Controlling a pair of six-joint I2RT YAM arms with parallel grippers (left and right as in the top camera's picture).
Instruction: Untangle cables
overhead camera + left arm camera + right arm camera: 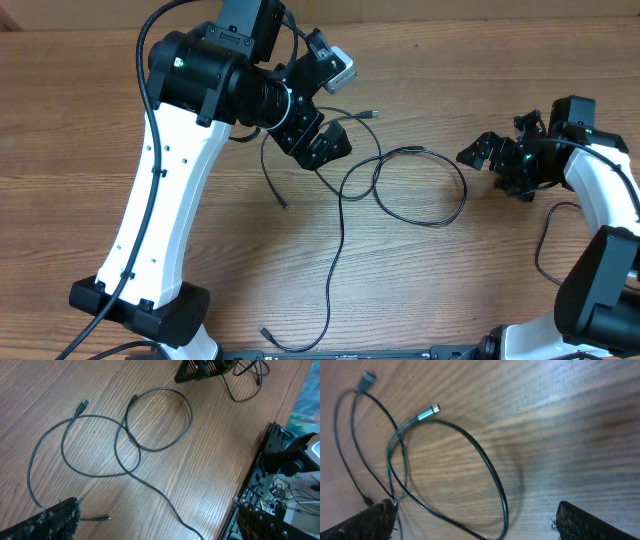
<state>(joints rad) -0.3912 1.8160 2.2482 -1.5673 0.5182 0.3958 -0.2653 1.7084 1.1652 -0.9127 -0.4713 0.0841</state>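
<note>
Fingers, left: black padded fingers (pixel 57 519) of the left gripper (pixel 325 148) stand spread to their widest with nothing between them, hovering left of the round cord loop (pixel 420 186).
Cables: thin black flexible cords (pixel 335 250), three as far as I can judge, lie slack on the brown wood-grain table (pixel 80 120). One forms the loop, another curves left of it, the third lies at the far right, and a long tail runs down and left from the loop toward the near edge.
Crossings: strands overlap at the loop's left rim; which strand lies on top cannot be told.
Free ends: small dark plug (pixel 285 205) well left of the loop; second small plug (pixel 373 113) above and left of the loop.
Fingers, right: right gripper (pixel 480 152) sits just right of the loop, its own fingers (pixel 370 521) likewise wide apart and empty.
Step judged: first grasp, not yet made.
Recommended method: take a strand near a free plug, clear of the crossings. Pinch one cord only, pin the loop's right rim with the other gripper, and draw away low and slowly.
Risk: the thin cord may slip from the pads or drag its neighbour along.
</note>
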